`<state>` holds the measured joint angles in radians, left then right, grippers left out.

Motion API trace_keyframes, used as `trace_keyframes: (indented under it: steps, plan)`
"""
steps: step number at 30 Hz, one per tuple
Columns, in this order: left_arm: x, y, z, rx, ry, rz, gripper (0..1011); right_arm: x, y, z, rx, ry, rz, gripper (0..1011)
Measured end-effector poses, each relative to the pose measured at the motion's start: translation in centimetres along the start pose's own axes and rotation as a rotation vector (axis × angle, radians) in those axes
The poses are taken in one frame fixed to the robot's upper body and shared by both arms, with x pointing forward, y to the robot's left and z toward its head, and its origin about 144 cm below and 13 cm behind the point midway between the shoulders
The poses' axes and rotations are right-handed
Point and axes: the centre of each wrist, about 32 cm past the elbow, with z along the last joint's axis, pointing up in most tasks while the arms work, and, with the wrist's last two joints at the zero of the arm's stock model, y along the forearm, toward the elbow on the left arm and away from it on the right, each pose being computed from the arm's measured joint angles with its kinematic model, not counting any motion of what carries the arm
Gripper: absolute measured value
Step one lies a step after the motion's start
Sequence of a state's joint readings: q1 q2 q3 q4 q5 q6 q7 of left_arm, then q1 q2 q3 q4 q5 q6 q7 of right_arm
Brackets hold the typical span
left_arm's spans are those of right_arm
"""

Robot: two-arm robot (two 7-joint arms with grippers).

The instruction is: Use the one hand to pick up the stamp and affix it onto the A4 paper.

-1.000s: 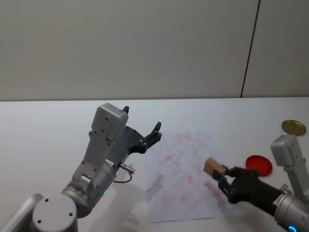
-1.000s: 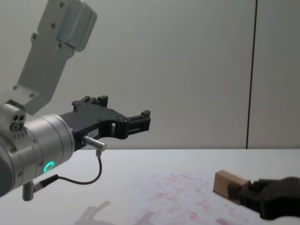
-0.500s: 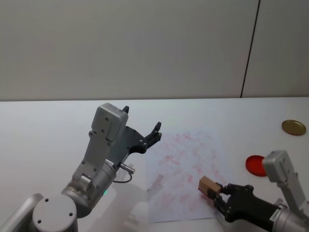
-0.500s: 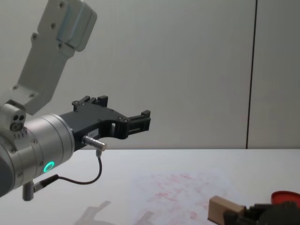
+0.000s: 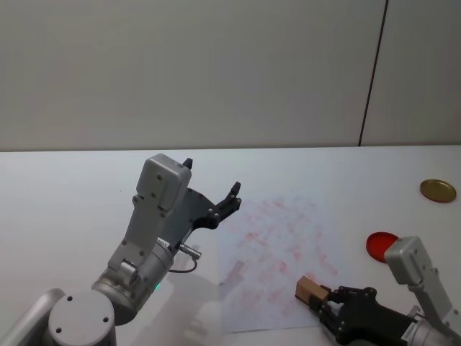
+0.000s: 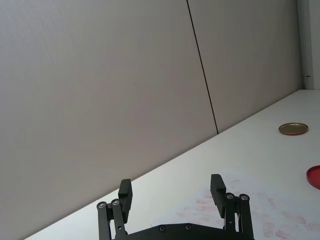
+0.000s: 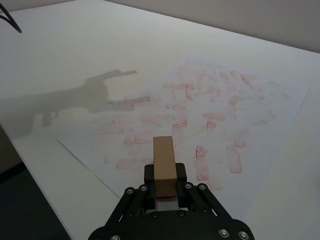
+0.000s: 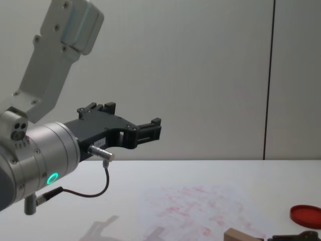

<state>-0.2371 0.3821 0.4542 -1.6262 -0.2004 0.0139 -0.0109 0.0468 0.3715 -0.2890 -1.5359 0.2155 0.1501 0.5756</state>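
Note:
The stamp (image 5: 311, 290) is a small tan wooden block, and my right gripper (image 5: 323, 298) is shut on it. The block hangs low over the near right part of the A4 paper (image 5: 270, 241), a white sheet covered with faint red prints. In the right wrist view the stamp (image 7: 164, 157) juts forward from the black fingers over the printed paper (image 7: 210, 110); I cannot tell whether it touches the sheet. The chest view catches the stamp (image 8: 241, 235) at its lower edge. My left gripper (image 5: 212, 194) is held up, open and empty, left of the paper.
A flat red round pad (image 5: 380, 244) lies right of the paper, with a gold lid (image 5: 438, 189) farther back right. The left arm's body (image 5: 155, 238) stands over the table left of the sheet. The table's near edge (image 7: 30, 160) runs close to the paper.
My right gripper has drawn back toward the near edge of the paper and sunk lower with the stamp in it. The left arm has not moved.

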Motion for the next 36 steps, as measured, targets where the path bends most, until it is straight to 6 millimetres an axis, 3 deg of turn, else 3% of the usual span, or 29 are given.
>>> trace_keyframes:
  steps: [21,36]
  plan:
    - [0.0,0.0,0.0,0.000,0.000,0.000,993,0.3,0.0,0.6,-0.010,0.003,0.025,217]
    - [0.0,0.0,0.0,0.000,0.000,0.000,993,1.7,-0.8,3.6,0.170,0.016,-0.115,217]
